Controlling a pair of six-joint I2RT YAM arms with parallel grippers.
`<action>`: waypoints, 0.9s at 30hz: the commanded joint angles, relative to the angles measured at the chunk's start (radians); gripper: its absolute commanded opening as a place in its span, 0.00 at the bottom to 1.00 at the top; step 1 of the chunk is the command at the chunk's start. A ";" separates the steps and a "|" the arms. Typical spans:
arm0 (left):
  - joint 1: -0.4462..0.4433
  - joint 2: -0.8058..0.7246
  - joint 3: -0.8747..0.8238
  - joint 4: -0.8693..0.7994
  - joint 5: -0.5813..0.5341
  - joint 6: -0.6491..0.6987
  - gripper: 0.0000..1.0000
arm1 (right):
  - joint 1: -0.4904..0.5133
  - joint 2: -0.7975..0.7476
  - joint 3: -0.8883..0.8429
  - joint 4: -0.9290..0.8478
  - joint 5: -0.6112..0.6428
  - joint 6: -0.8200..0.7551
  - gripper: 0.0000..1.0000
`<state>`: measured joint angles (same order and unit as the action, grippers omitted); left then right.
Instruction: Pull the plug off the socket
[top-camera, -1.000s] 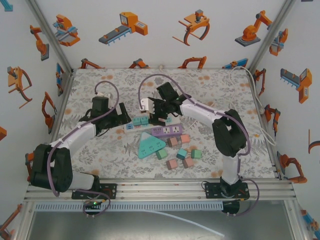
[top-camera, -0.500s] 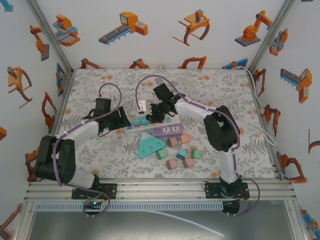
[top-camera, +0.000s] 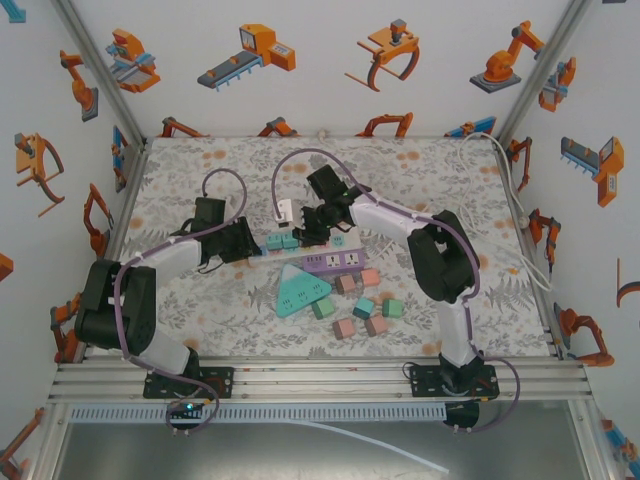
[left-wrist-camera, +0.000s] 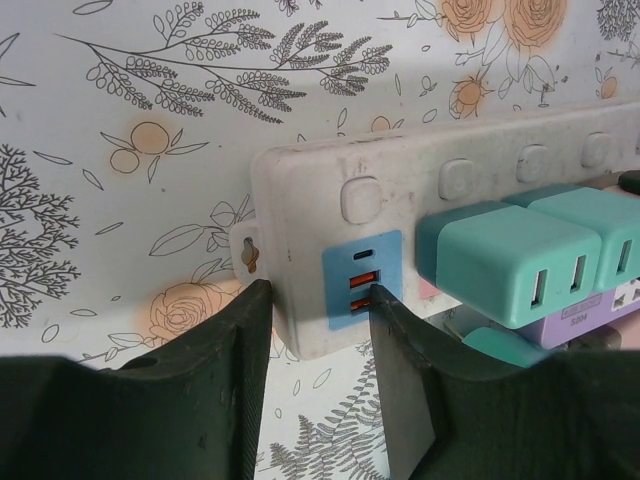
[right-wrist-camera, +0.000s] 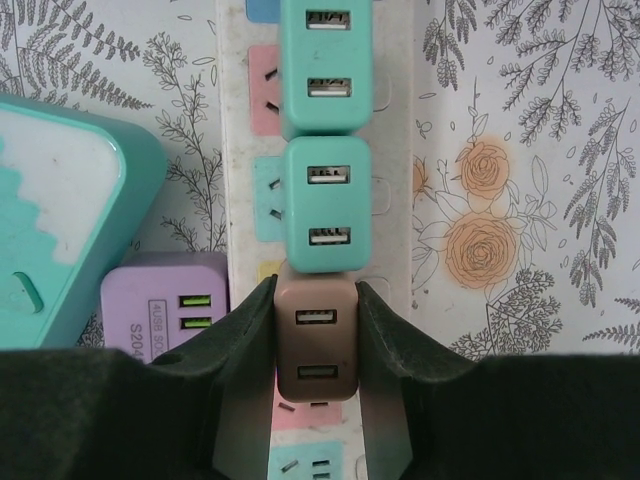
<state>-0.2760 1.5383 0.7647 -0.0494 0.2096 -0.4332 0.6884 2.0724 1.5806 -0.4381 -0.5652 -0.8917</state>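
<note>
A white socket strip (top-camera: 262, 254) lies across the middle of the table with two teal plugs (top-camera: 280, 241) in it. In the right wrist view a brown plug (right-wrist-camera: 316, 345) stands in the strip (right-wrist-camera: 395, 120) just below the teal plugs (right-wrist-camera: 320, 205). My right gripper (right-wrist-camera: 316, 290) is shut on the brown plug, one finger on each side. My left gripper (left-wrist-camera: 315, 300) is shut on the strip's left end (left-wrist-camera: 310, 210), beside its blue USB panel. In the top view the left gripper (top-camera: 243, 243) and the right gripper (top-camera: 312, 226) face each other along the strip.
A purple USB strip (top-camera: 335, 262) and a teal triangular socket block (top-camera: 300, 290) lie just in front of the white strip. Several small coloured blocks (top-camera: 365, 305) sit nearer the arms. A white camera with a purple cable sits on my right wrist.
Both grippers have gone from open to shut. The left one moved in onto the strip's end, and the right one moved down a little and closed on the brown plug.
</note>
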 joint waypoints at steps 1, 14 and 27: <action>-0.017 0.025 -0.014 -0.046 -0.068 0.009 0.43 | 0.002 0.018 0.050 -0.046 -0.064 -0.013 0.31; -0.033 0.034 -0.023 -0.079 -0.119 0.041 0.43 | -0.015 0.032 0.162 -0.111 -0.145 0.028 0.22; -0.045 0.005 -0.007 -0.103 -0.137 0.045 0.43 | -0.015 -0.017 0.122 -0.094 -0.099 0.014 0.21</action>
<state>-0.3092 1.5265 0.7704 -0.0631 0.1429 -0.4278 0.6678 2.1147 1.6997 -0.5648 -0.6243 -0.8795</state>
